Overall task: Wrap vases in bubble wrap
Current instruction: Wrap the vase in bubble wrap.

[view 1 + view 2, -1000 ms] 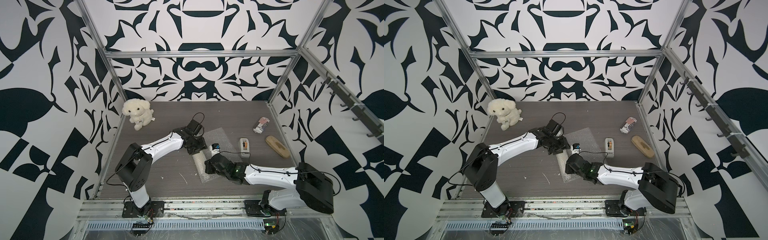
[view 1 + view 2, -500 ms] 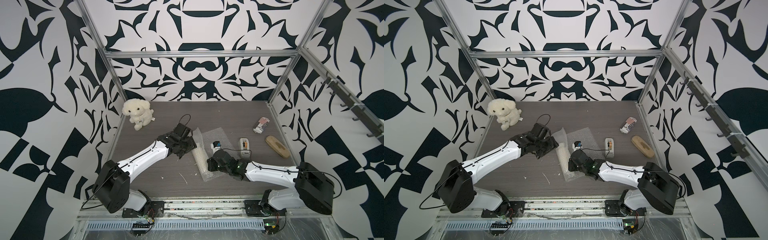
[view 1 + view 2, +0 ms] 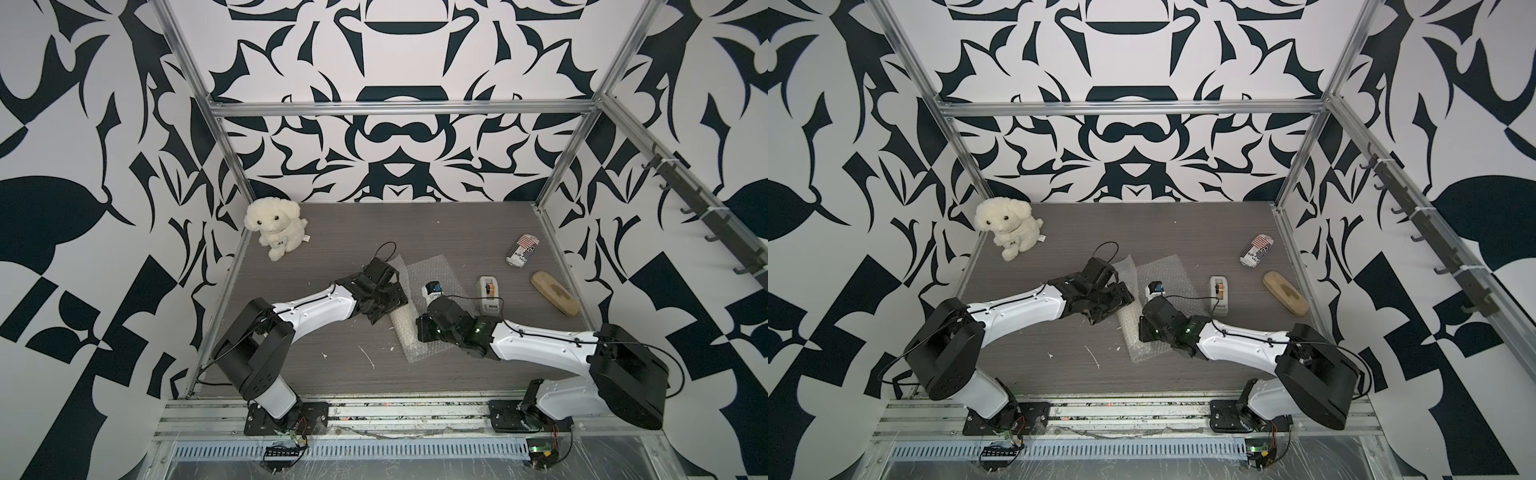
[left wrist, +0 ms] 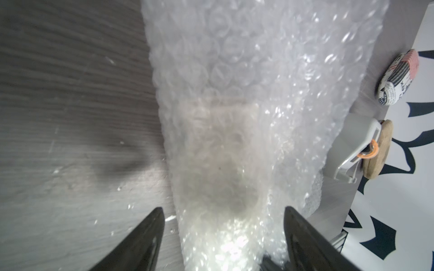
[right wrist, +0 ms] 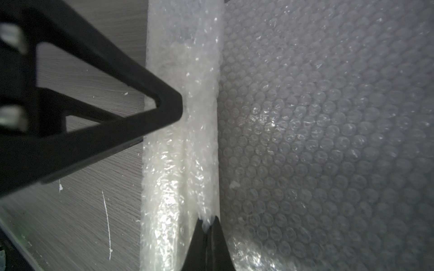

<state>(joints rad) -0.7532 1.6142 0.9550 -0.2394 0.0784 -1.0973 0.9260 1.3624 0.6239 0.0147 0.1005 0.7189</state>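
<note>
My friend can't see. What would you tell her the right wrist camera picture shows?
The right gripper, shut, pinches the bubble wrap beside its whitish rolled-up part. The flat bubbly sheet spreads on one side; on the other, above the grey table, the left gripper's black finger points at the roll.

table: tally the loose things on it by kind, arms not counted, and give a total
soft toy dog: 1
striped can: 1
tape dispenser: 1
oblong wooden piece: 1
bubble wrap: 1 sheet
vase, seen dimly through the rolled wrap: 1
total: 6
</note>
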